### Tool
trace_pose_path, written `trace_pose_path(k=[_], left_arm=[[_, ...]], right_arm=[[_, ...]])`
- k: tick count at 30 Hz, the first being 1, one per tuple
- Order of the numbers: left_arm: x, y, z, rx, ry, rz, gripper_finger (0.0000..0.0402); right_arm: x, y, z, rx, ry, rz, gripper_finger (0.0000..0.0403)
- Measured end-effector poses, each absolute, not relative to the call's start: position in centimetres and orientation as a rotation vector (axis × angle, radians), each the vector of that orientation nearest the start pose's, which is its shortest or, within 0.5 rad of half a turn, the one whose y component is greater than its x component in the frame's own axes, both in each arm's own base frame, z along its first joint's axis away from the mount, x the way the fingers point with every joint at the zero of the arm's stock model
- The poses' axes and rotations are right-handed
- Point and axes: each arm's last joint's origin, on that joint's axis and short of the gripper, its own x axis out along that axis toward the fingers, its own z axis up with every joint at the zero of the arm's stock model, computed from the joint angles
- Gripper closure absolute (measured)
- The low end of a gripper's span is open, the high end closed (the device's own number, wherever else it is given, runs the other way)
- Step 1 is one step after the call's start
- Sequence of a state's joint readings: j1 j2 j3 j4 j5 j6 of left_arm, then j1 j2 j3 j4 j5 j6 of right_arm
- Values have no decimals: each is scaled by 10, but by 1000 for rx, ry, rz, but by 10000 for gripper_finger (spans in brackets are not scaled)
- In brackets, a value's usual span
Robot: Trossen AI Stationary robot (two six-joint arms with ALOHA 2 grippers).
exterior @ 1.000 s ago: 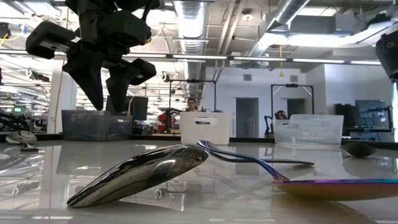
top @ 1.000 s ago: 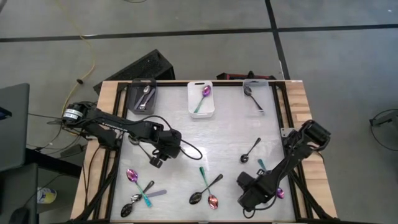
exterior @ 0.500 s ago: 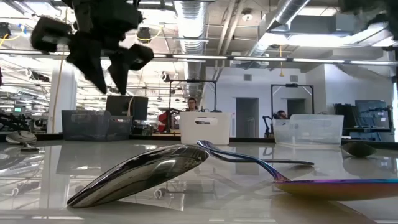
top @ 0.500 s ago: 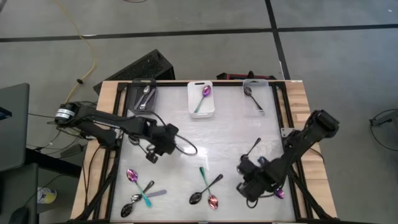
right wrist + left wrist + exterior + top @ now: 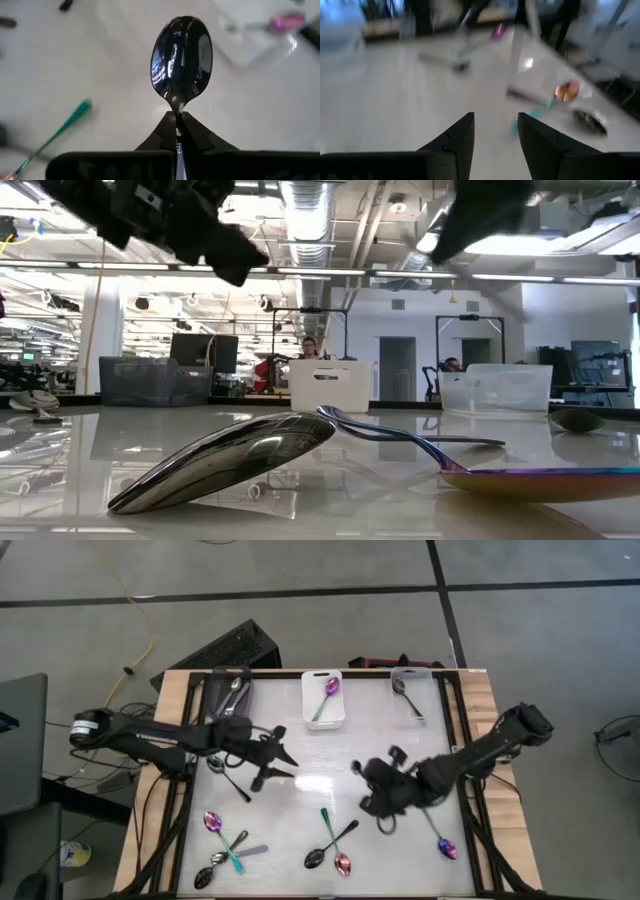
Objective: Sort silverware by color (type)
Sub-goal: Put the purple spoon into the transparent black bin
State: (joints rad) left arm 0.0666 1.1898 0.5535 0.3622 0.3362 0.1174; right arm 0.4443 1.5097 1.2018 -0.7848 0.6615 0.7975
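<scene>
A pale, glossy worktop (image 5: 330, 755) seen from above, with two dark robot arms reaching in from either side.

The right end effector (image 5: 177, 127) is pinched tight on the neck of a glossy black spoon (image 5: 181, 55), bowl pointing away from the wrist, lifted above the worktop. From above, this end effector (image 5: 378, 790) hangs over the middle of the worktop, right of centre.

The left end effector (image 5: 495, 131) has its two dark fingers parted with nothing between them. From above it (image 5: 275, 762) sits over the worktop's left-centre, clear of the surface.

Three small rectangular bins line the far edge. The dark left bin (image 5: 217, 700) holds silver spoons (image 5: 233, 696). The white middle bin (image 5: 309, 705) holds an iridescent purple-pink spoon with a teal handle (image 5: 325, 697). The clear right bin (image 5: 432, 688) holds a black spoon (image 5: 406, 697).

On the near side, a loose cluster of spoons (image 5: 225, 850) lies at the left: purple-pink, black and teal-handled ones crossing each other. Near the middle, a black spoon (image 5: 330, 845) crosses a teal-handled iridescent spoon (image 5: 334, 844). A purple-pink spoon (image 5: 443, 841) lies alone at the near right. A single black spoon (image 5: 228, 777) lies just under the left arm.
</scene>
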Motion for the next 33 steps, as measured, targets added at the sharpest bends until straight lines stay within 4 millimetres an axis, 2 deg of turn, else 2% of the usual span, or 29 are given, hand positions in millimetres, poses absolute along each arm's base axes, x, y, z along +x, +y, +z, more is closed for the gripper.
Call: trace_pose_path(k=[2, 6, 8, 13, 17, 20, 28, 33], left_arm=[[248, 1, 216, 65, 148, -284, 267], [248, -4, 201, -42, -35, -77, 267], [248, -5, 191, -94, -62, -15, 267], [255, -8, 180, -153, -69, 4, 267], [260, -6, 182, -159, -76, 49, 267], [262, -5, 186, -143, -94, 92, 267], [272, -5, 195, -110, -93, 107, 267], [276, -5, 195, -92, -51, 96, 267]], right_arm=[[289, 98, 269, 148, 728, -508, 376], [316, 74, 272, 115, 569, -411, 376], [326, 64, 278, 99, 470, -366, 376], [343, 44, 282, 103, 240, -185, 376], [350, 32, 281, 112, 202, -130, 376], [353, 28, 270, 108, 250, -130, 376], [367, 22, 253, 108, 243, -150, 376], [368, 16, 256, 93, 213, -167, 376]])
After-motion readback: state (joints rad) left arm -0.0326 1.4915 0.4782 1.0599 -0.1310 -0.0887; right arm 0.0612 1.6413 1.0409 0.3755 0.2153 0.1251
